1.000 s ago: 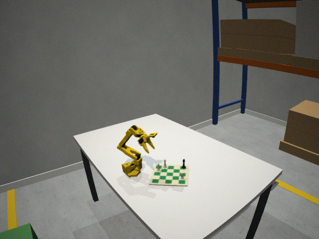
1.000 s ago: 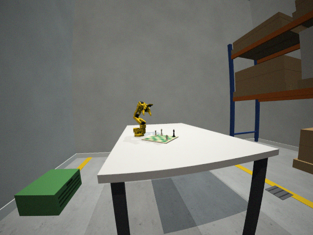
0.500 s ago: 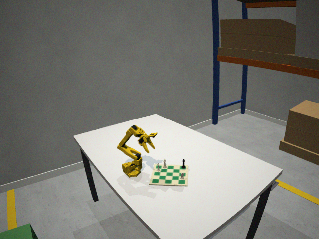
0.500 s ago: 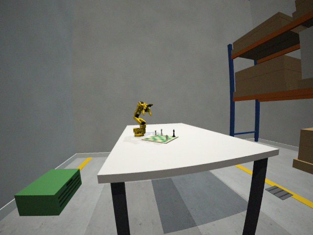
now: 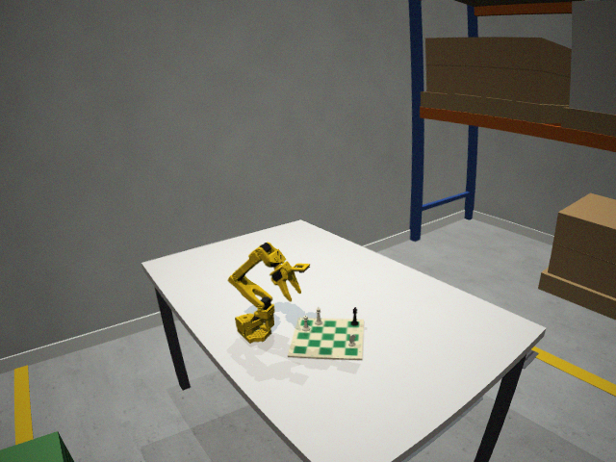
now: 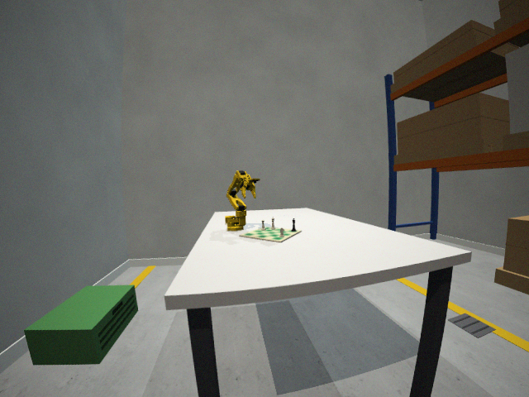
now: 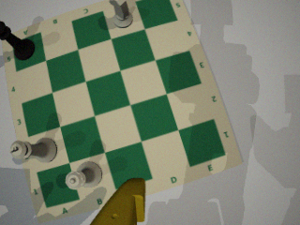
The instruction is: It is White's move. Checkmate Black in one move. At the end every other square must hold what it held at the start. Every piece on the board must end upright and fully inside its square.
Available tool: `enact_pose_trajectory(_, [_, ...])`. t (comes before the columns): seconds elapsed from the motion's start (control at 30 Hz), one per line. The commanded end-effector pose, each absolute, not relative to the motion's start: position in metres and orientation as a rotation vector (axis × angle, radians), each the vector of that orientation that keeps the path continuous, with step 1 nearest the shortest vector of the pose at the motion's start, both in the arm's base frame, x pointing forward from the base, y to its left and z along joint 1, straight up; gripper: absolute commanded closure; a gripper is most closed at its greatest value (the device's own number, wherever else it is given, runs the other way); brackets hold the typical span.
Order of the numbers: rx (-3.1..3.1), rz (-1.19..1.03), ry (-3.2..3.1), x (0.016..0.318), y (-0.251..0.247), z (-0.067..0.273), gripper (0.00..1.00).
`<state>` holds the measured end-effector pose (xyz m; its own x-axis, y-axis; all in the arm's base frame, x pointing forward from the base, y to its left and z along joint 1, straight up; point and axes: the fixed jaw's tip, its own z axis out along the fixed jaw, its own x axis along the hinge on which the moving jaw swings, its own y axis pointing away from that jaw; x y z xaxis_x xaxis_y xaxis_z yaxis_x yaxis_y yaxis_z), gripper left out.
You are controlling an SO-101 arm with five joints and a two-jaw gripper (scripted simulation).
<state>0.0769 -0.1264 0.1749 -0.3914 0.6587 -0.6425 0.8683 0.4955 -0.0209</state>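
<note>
- Hanging above the board's (image 5: 325, 350) near side, by the bench (image 5: 423, 347) edge where the arm base stands, the gripper (image 5: 295, 288) is partly open and holds nothing.
- Two white pieces (image 7: 37, 149) (image 7: 84, 176) stand on neighbouring squares just below it. Coming down on one, a jaw could tip the other.
- A third white piece (image 7: 122, 15) stands at the board's far side. A weak pinch there may drop it off its square.
- Black's king (image 7: 24, 47) occupies a far corner square. A low carry past it risks a knock.
</note>
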Motion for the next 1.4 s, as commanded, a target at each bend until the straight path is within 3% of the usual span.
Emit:
enact_pose_trajectory(0.0, [1.324, -0.455, 2.217, 0.075, -0.136, 0.171, 0.70])
enact_pose_trajectory(0.3, [1.724, -0.238, 2.365, 0.059, -0.182, 0.128, 0.92])
enact_pose_trajectory(0.47, [1.858, -0.138, 2.394, 0.050, -0.193, 0.108, 0.99])
enact_pose_trajectory(1.37, [1.907, -0.096, 2.402, 0.045, -0.193, 0.100, 1.00])
